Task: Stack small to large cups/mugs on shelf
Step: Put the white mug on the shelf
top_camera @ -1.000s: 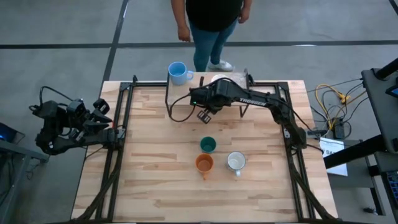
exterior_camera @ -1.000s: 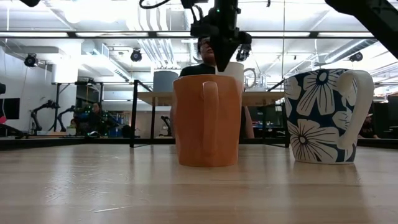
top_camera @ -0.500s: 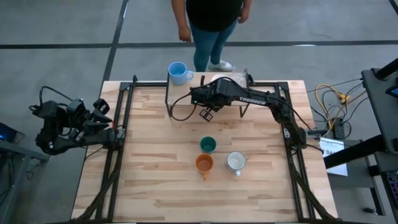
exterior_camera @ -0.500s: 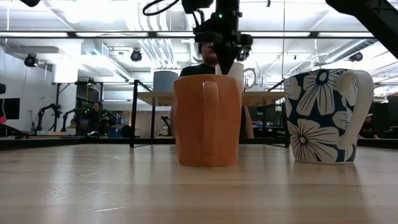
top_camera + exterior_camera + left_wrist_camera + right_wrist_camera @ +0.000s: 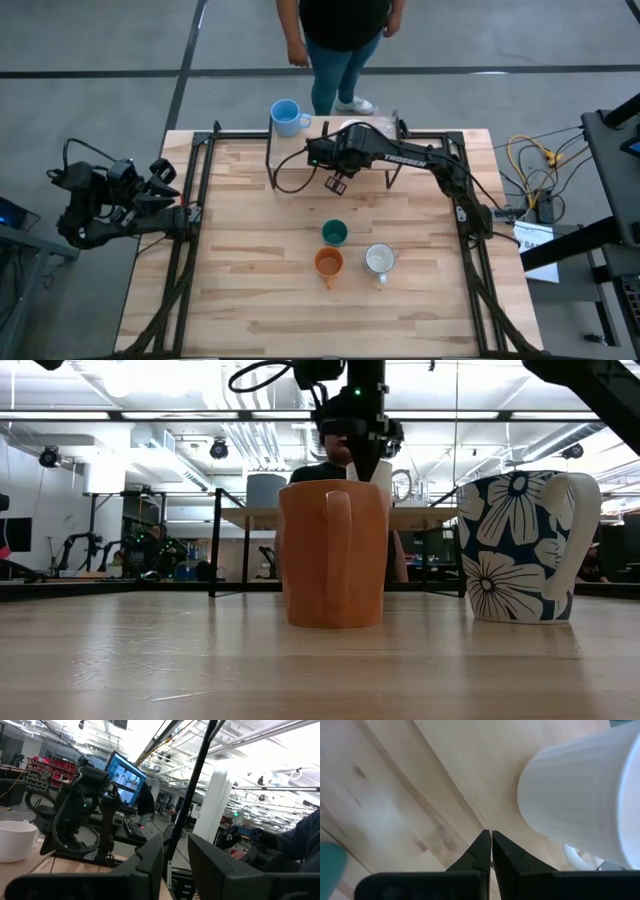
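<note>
Beyond the wooden tabletop, the shut, empty right gripper was held just beside the ribbed white mug on the light-wood shelf.

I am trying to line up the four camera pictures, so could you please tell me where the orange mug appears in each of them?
High view: the orange mug stands on the table, near the middle, toward the near edge.
Low view: orange mug, centre foreground, handle facing the camera.
Left wrist view: not in it.
Right wrist view: not in it.
Shared landmark: the blue mug with white flowers stands just to the right of it in both table views.
</note>
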Action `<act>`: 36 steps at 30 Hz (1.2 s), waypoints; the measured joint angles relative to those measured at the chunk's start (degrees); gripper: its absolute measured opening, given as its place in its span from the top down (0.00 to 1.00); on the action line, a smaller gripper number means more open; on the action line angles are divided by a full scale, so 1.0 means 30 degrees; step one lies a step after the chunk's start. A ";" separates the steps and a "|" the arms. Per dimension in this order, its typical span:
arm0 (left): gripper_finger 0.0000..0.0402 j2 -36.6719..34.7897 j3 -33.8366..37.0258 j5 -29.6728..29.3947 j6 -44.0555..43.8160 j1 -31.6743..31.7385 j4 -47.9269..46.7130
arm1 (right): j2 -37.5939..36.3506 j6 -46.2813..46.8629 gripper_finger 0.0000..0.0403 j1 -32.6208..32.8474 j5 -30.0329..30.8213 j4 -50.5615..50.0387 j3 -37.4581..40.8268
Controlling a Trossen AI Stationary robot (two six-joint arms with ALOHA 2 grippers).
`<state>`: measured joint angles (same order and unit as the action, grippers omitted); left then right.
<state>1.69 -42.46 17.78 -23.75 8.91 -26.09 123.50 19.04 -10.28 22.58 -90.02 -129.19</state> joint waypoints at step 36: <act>0.81 0.0000 0.0000 0.0007 -0.0481 0.0005 -0.0051 | -0.1122 -0.4369 0.98 -0.0087 -0.0215 0.0002 0.2868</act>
<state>1.69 -42.46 17.80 -25.19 8.93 -26.24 120.14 5.93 -10.55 21.93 -90.02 -120.59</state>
